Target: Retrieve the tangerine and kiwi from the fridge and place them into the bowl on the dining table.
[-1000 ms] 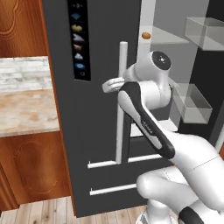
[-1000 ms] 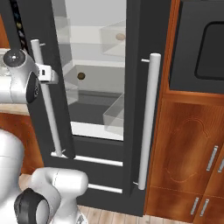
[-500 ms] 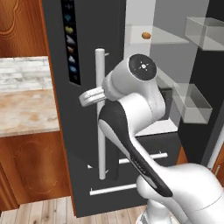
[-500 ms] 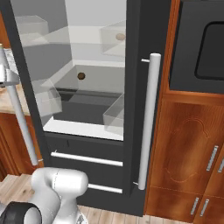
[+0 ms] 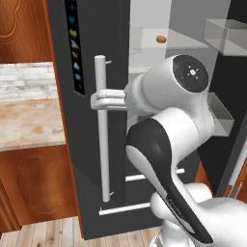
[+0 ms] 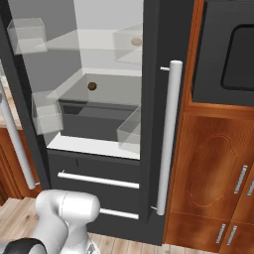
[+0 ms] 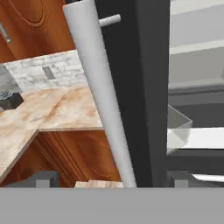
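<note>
End effector (image 7: 107, 180) spread wide astride smooth cylindrical handle (image 7: 101, 99), gripping nothing; fridge (image 6: 99, 124) door swung open; marbled table (image 7: 48, 113) at 9 o'clock.

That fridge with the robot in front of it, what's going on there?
A white robot arm has its tool at the long pale handle of the fridge, whose left door is swung open. The tool's fingers sit spread either side of the bar rather than clamped on it. Inside, on pale shelves, the tangerine lies higher up and the kiwi lower down, both untouched. A stone counter sits beside the open door.
</note>
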